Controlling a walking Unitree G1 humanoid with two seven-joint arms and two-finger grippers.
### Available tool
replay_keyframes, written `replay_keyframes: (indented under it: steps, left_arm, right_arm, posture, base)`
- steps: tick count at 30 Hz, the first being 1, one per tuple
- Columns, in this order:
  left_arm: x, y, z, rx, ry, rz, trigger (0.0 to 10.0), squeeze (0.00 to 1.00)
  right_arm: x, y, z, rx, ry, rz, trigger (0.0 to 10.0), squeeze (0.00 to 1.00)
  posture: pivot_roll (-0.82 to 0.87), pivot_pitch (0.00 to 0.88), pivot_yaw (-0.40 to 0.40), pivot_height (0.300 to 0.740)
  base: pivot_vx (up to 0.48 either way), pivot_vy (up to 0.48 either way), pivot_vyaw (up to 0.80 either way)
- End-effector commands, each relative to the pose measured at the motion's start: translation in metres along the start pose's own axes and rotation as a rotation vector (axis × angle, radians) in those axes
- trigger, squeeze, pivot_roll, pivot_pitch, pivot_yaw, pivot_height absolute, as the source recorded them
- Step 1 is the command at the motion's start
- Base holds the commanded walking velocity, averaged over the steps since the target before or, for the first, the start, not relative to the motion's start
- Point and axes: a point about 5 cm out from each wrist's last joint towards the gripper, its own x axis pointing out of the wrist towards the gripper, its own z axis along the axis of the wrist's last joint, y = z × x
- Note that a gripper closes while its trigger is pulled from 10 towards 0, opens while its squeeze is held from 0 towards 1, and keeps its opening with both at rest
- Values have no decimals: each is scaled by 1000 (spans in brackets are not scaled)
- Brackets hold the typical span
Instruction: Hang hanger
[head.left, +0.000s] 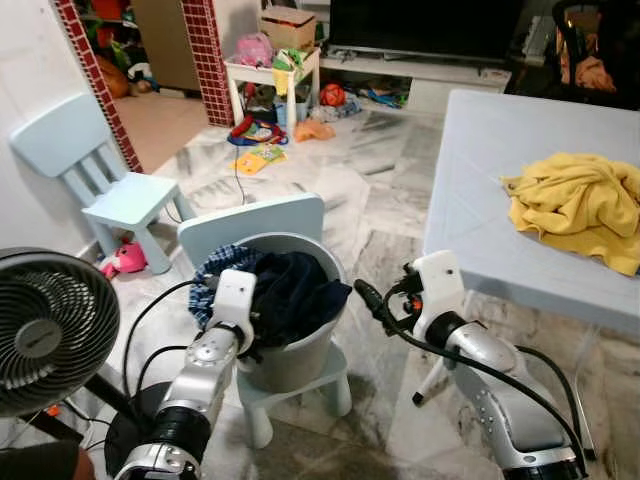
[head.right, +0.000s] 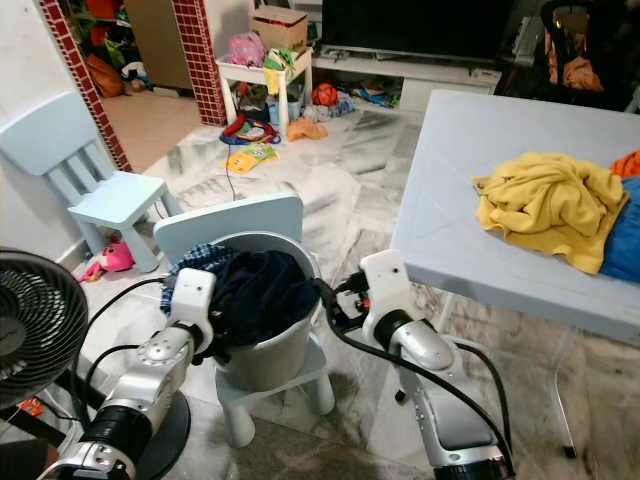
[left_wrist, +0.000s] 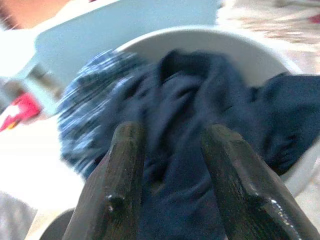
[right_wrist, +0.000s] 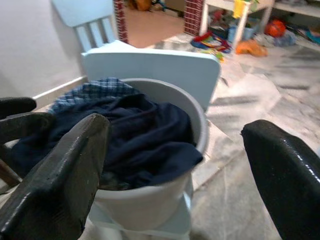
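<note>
Left wrist view puts your left gripper (left_wrist: 167, 165) just over the dark navy garment (left_wrist: 210, 115) heaped in the grey bucket (head.left: 300, 355), its two fingers parted with cloth between them, though the blur hides whether they touch it. Your right gripper (right_wrist: 175, 170) hangs beside the bucket's rim, fingers spread wide and holding nothing. You have no hanger to go by; beyond that gripper, yellow cloth (head.left: 580, 205) lies on the pale blue table (head.left: 480, 190).
</note>
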Motion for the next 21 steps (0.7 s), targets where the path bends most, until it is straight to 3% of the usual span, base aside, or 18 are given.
replay_keyframes:
  steps: [1,12,17,21]
  left_arm:
    - [0,4,-1,-23,22,33,10000,0]
    - [4,9,2,-79,62,55,10000,0]
    - [7,4,6,-160,80,48,10000,0]
    - [10,-2,8,-166,87,35,10000,0]
  right_arm:
    - [-1,-1,3,-8,-6,0,10000,0]
    - [-3,0,2,-7,-2,-3,10000,0]
    - [-4,1,1,-6,1,-1,10000,0]
    - [-4,2,1,-6,1,2,10000,0]
  posture:
    - [-148,20,11,740]
    - [-149,33,17,740]
    - [-147,41,13,740]
    - [-149,45,10,740]
  base:
    - [0,0,0]
    - [0,0,0]
    - [0,0,0]
    - [0,0,0]
